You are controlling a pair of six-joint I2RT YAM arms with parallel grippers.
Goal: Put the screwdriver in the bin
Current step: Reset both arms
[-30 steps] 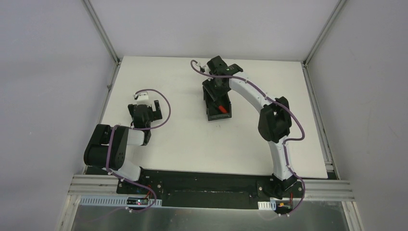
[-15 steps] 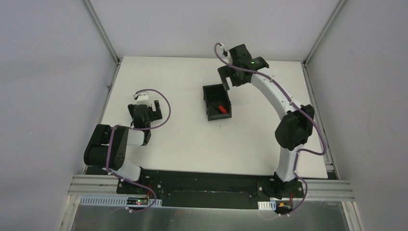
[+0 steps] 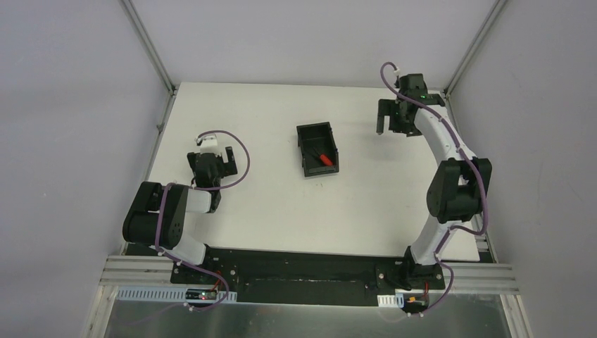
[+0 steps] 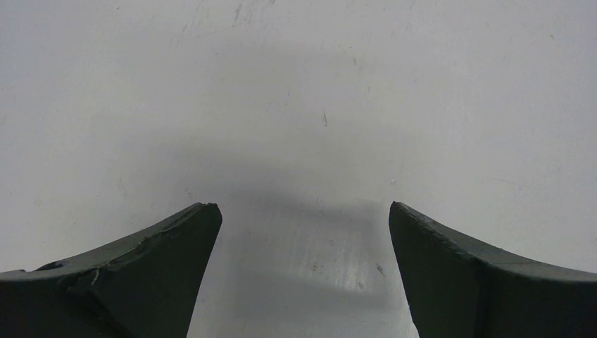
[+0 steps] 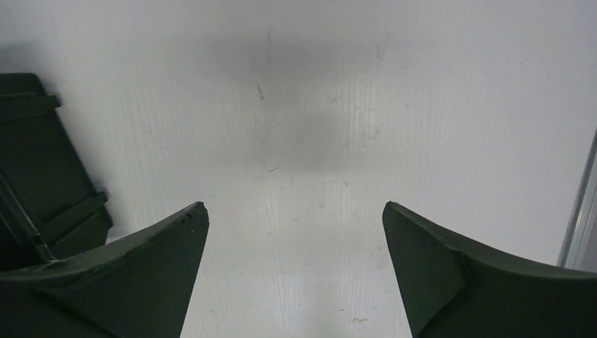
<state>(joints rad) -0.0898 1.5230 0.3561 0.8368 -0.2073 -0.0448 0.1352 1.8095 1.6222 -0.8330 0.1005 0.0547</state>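
The black bin (image 3: 317, 148) stands near the middle of the white table, and the red-handled screwdriver (image 3: 323, 158) lies inside it. My right gripper (image 3: 393, 120) hovers open and empty at the back right, well to the right of the bin. In the right wrist view the right gripper (image 5: 294, 211) shows bare table between its fingers, with the bin's outer wall (image 5: 42, 176) at the left edge. My left gripper (image 3: 210, 156) rests open and empty at the left side of the table; the left wrist view of the left gripper (image 4: 303, 211) shows only bare table between the fingers.
A metal frame rail (image 5: 581, 204) runs along the table's right edge, close to the right gripper. Grey enclosure walls (image 3: 77, 105) surround the table (image 3: 281, 204). Purple cables loop over both arms.
The right gripper has opened over the bin, leaving the screwdriver inside, and swung away to the back right of the table. The left arm has not moved.
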